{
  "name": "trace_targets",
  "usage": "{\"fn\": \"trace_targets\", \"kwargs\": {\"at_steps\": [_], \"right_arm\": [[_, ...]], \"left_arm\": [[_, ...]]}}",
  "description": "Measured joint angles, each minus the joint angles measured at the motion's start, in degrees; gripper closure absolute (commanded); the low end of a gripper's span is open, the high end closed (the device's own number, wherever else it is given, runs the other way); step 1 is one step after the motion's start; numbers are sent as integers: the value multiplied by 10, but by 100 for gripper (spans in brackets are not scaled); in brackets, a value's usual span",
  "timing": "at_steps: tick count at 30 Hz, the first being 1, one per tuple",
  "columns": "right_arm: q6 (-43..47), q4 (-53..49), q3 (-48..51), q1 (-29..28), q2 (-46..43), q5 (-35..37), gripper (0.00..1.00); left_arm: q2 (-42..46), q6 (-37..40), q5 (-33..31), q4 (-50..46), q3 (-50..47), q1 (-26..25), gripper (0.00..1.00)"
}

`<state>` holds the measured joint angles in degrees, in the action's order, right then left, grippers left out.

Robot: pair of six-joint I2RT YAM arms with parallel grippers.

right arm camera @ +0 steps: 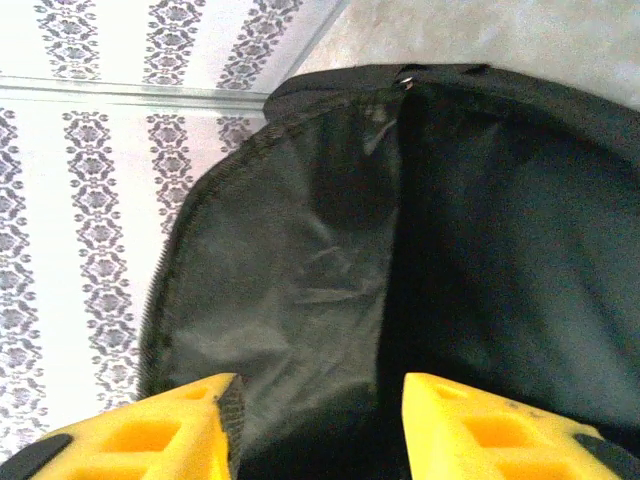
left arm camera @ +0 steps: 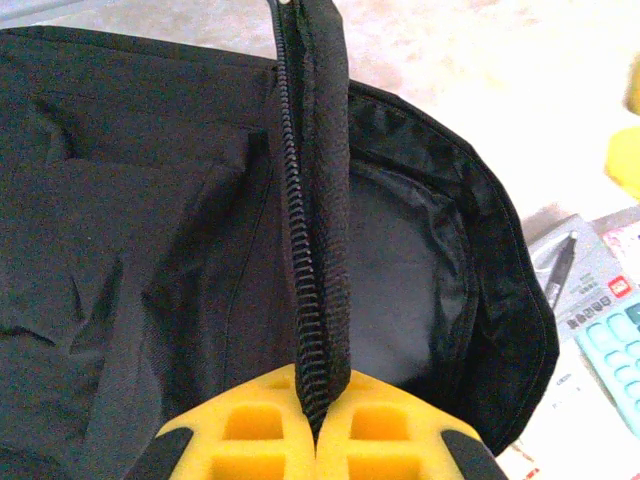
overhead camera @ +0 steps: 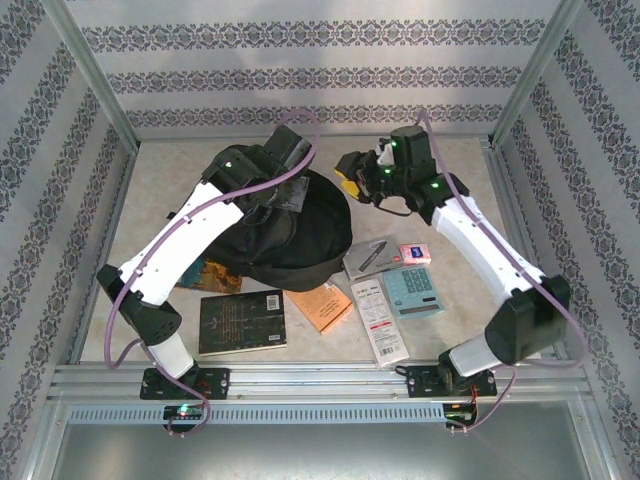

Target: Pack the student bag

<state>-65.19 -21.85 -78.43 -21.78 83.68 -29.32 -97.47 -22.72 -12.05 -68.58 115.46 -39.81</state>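
Observation:
The student bag [overhead camera: 305, 235], black and soft, lies mid-table with its mouth open. My left gripper [overhead camera: 288, 192] is shut on the bag's zip edge. In the left wrist view the yellow fingers [left arm camera: 250, 430] pinch that toothed edge [left arm camera: 318, 300], lifting it above the dark lining [left arm camera: 400, 270]. My right gripper [overhead camera: 352, 182] stands open at the bag's upper right rim. In the right wrist view the gripper [right arm camera: 320, 425] faces the grey lining of the bag [right arm camera: 300, 280]. Nothing is clamped between the fingers.
In front of the bag lie a black book [overhead camera: 242, 322], an orange book [overhead camera: 322, 305] and a colourful book [overhead camera: 215, 272] partly under the left arm. To the right are a grey pen box [overhead camera: 372, 257], a pink eraser [overhead camera: 414, 252], a teal calculator [overhead camera: 412, 290] and a long white pack [overhead camera: 380, 320].

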Motion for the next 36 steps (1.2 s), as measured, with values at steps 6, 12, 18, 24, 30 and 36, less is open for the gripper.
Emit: {"fn": "trace_targets", "kwargs": {"at_steps": [6,12,18,24,30,36], "right_arm": [[128,-104,72,26,-61,69,54],[214,-234,131,42,-68,205,45],[228,-322,209,106,-97,265,41],[120,-385,304,175,-226,234,41],[-29,-388,410,182,-403,173,43],[-115,-318,504,182,-413,125,45]], "left_arm": [[9,2,20,13,-12,19,100],[21,2,26,40,-42,36,100],[27,-1,24,70,-64,36,100],[59,-17,24,109,-113,36,100],[79,-27,28,128,-137,38,100],[85,-33,37,136,-142,39,100]]}}
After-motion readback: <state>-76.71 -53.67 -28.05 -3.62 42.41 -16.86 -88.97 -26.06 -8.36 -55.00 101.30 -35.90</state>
